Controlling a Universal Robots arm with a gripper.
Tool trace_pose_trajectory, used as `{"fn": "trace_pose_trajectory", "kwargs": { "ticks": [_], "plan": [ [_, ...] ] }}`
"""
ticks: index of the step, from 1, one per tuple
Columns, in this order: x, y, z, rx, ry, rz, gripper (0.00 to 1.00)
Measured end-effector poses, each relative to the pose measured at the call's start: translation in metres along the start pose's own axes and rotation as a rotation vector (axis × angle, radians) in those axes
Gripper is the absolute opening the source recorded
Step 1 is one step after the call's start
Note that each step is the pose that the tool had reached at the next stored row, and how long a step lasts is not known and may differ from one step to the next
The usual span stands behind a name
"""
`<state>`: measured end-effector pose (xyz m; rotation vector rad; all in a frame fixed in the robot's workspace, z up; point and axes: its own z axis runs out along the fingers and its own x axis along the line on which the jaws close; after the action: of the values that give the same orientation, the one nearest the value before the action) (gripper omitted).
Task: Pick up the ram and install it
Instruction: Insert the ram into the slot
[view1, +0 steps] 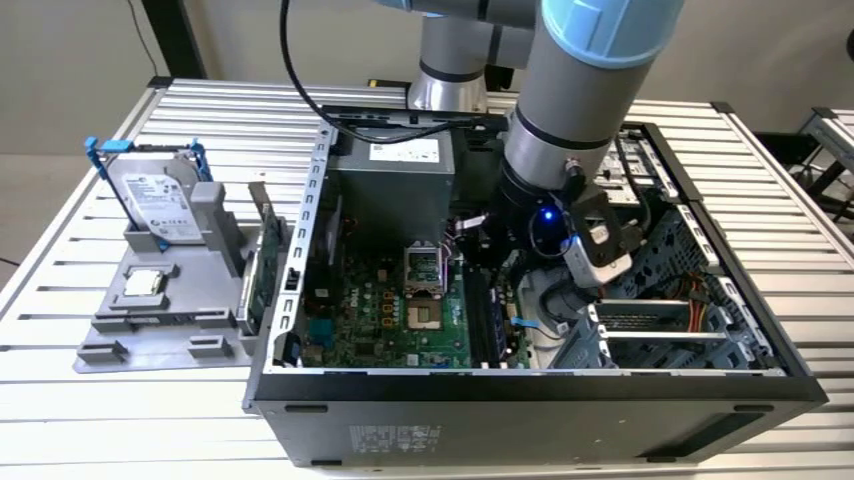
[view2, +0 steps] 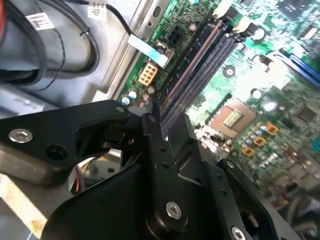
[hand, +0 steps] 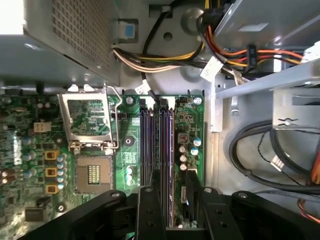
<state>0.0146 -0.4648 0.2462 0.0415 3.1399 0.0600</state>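
The ram (hand: 168, 150) looks like a dark blue-black strip lying along one of the black slots (hand: 145, 145) of the green motherboard (hand: 30, 150). I cannot tell whether it is fully seated. In both wrist views my gripper (hand: 174, 175) (view2: 172, 127) stands low over these slots. Its black fingers (hand: 150, 205) are apart, one on each side of the strip, and green board shows between them. In the exterior view the arm (view1: 567, 150) reaches down into the open computer case (view1: 534, 385).
The open processor socket (hand: 92, 172) lies beside the slots. Cable bundles (hand: 260, 150) and the power supply (view1: 394, 190) crowd the case. At the exterior view's left, a grey tray (view1: 147, 335) holds a hard drive (view1: 160, 195), a small silver chip (view1: 144, 283) and a green card (view1: 267, 255).
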Motion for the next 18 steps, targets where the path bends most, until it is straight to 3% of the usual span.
{"fn": "trace_pose_trajectory", "kwargs": {
  "ticks": [5,6,18],
  "plan": [
    [0.0,0.0,-0.0004,-0.0002,-0.001,0.0,1.0],
    [0.0,0.0,-0.0005,-0.0002,-0.0012,0.0,0.0],
    [0.0,0.0,-0.0005,0.0,-0.0044,0.0,0.0]
  ]
}}
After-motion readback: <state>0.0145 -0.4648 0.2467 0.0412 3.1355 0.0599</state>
